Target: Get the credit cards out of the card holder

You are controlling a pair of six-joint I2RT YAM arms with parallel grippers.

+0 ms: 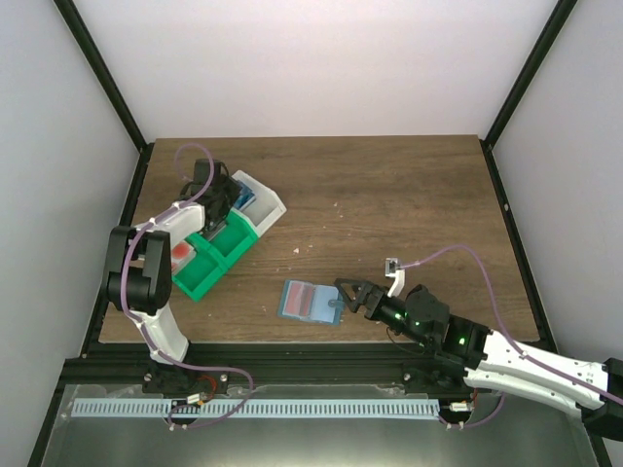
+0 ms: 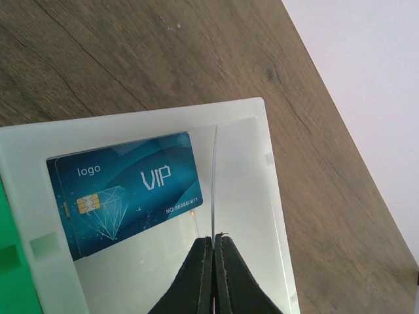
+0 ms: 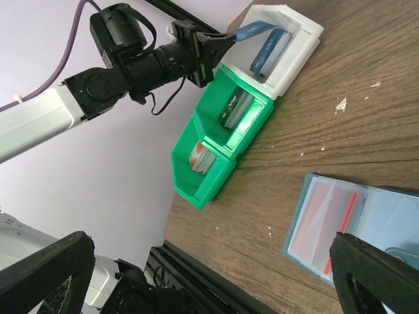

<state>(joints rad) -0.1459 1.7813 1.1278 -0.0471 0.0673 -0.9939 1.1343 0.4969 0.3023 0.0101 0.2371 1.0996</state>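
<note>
Pinched blue card [image 3: 254, 29] in left gripper [image 2: 213, 241] over tray [image 1: 274, 200] by tabletop's [image 1: 389, 195] left edge; spread right gripper [image 1: 341, 298] open beside unfolded card holder [image 1: 310, 301] at near edge.

top: overhead, far | wrists: close, oblique | shared: tray [image 1: 209, 282]

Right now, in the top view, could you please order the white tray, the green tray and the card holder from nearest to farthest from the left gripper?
1. White tray, right at the left gripper, far left.
2. Green tray, adjoining, nearer the arm bases.
3. Card holder, open, mid-table to the right.
</note>
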